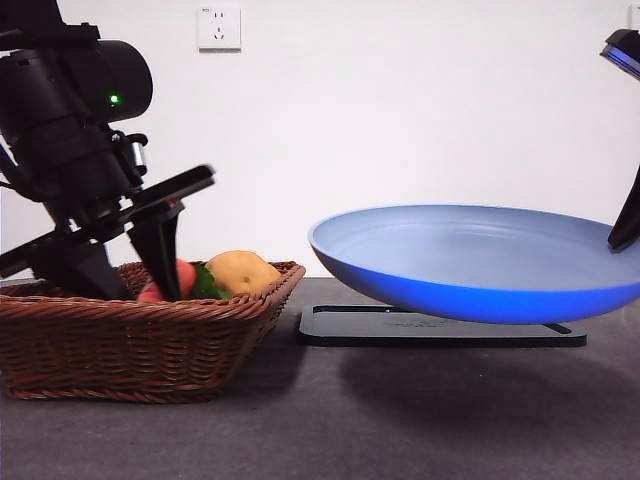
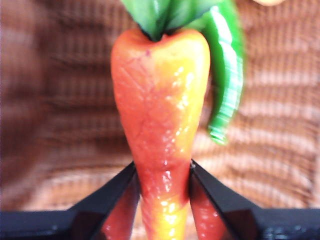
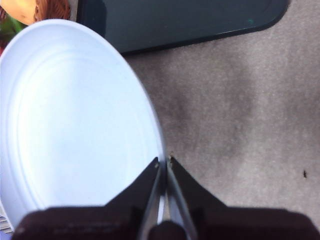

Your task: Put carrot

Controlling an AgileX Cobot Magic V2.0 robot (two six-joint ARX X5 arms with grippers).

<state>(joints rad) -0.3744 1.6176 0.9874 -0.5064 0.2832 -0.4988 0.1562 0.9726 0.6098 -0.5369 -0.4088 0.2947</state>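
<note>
Our left gripper reaches into the brown wicker basket. Its wrist view shows jaws clamping the tapered red-orange carrot's thin end, leaves pointing away. Our right gripper pinches the blue plate's rim.

Low front camera looks across table; wrist cameras close, sharing basket

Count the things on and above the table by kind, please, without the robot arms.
Vegetables: 3, the carrot, the potato and the green pepper
Baskets: 1, the wicker basket
Plates: 1, the blue plate
Mats: 1, the black mat
Total: 6
</note>
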